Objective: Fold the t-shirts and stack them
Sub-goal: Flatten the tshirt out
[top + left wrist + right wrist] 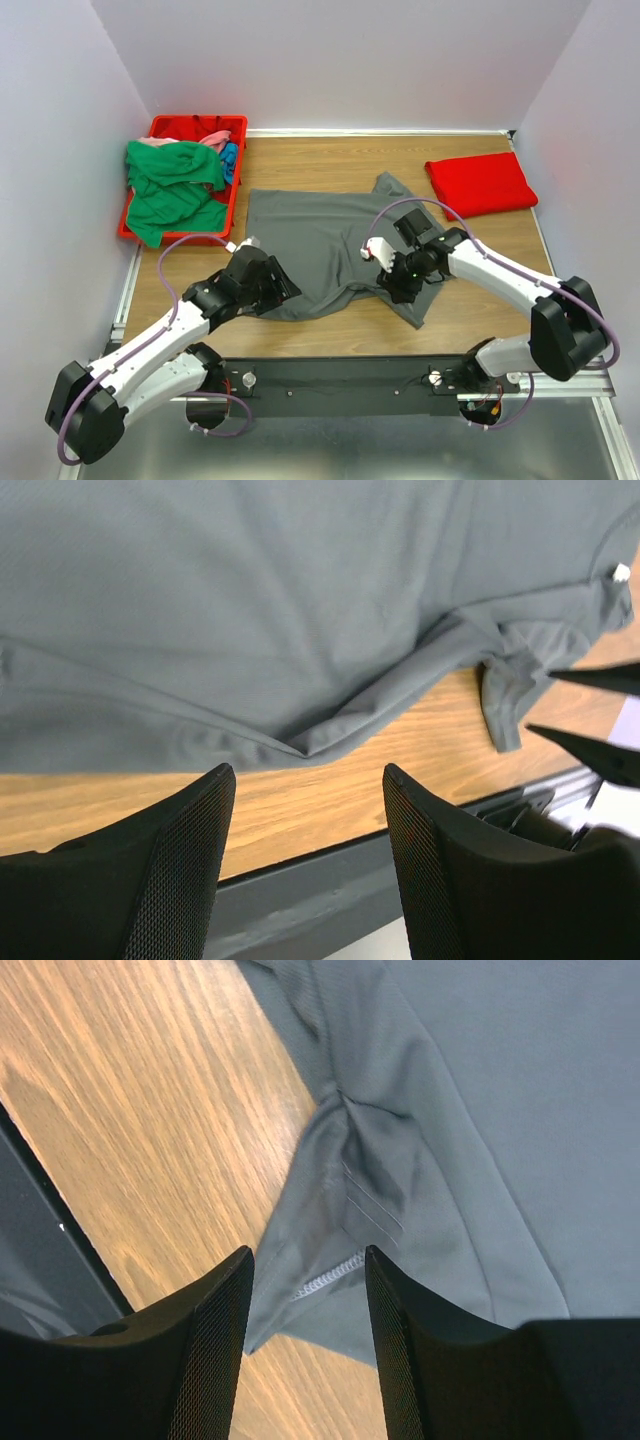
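A dark grey t-shirt [320, 240] lies spread out on the middle of the wooden table. A folded bright red t-shirt [480, 183] lies at the back right. Green [175, 190], pink [210, 140] and blue [230, 160] t-shirts are heaped in the bin. My left gripper [285, 290] is open and empty, over bare wood just short of the grey shirt's near hem [300, 630]. The left wrist view shows its jaws [307, 780] wide apart. My right gripper [393, 285] is open, its jaws [308, 1260] on either side of the grey shirt's bunched sleeve [350, 1180].
A red plastic bin [185, 125] stands at the back left, with the green shirt spilling over its front. The table's dark metal rail [330, 880] runs along the near edge, close under my left gripper. White walls enclose the table on three sides.
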You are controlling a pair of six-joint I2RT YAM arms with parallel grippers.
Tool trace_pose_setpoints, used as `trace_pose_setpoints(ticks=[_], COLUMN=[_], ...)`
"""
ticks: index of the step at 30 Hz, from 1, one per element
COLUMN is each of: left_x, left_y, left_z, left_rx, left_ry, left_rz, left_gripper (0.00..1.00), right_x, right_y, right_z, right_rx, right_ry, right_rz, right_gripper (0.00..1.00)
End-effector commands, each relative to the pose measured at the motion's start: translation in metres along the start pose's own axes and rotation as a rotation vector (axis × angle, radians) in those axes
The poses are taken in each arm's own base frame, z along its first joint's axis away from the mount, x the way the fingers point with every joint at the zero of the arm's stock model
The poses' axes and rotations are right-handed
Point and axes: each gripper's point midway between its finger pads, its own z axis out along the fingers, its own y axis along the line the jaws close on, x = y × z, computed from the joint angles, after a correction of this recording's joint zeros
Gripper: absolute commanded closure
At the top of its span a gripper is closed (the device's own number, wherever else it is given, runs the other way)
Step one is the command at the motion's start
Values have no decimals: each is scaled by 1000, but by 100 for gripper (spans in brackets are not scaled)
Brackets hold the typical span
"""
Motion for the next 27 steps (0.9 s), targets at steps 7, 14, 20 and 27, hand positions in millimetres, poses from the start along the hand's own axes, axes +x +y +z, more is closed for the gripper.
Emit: trace_pose_setpoints(ticks=[7, 14, 20, 27], left_x=[10, 14, 16, 14], left_y=[28, 36, 42, 44], left_z=[12, 15, 17, 16], left_rx=[-99, -129, -158, -178], left_ry=[-6, 6, 10, -1], left_rz=[-146, -158, -162, -162], left_gripper=[34, 35, 35, 35], right_x=[6, 6, 7, 7], right_y=[-5, -8, -10, -11], right_z=[-5, -6, -7, -8], right_rx=[30, 28, 34, 39], right_ry=[-66, -85, -90, -96], right_rz=[51, 71, 77, 80], right_gripper=[44, 44, 44, 44])
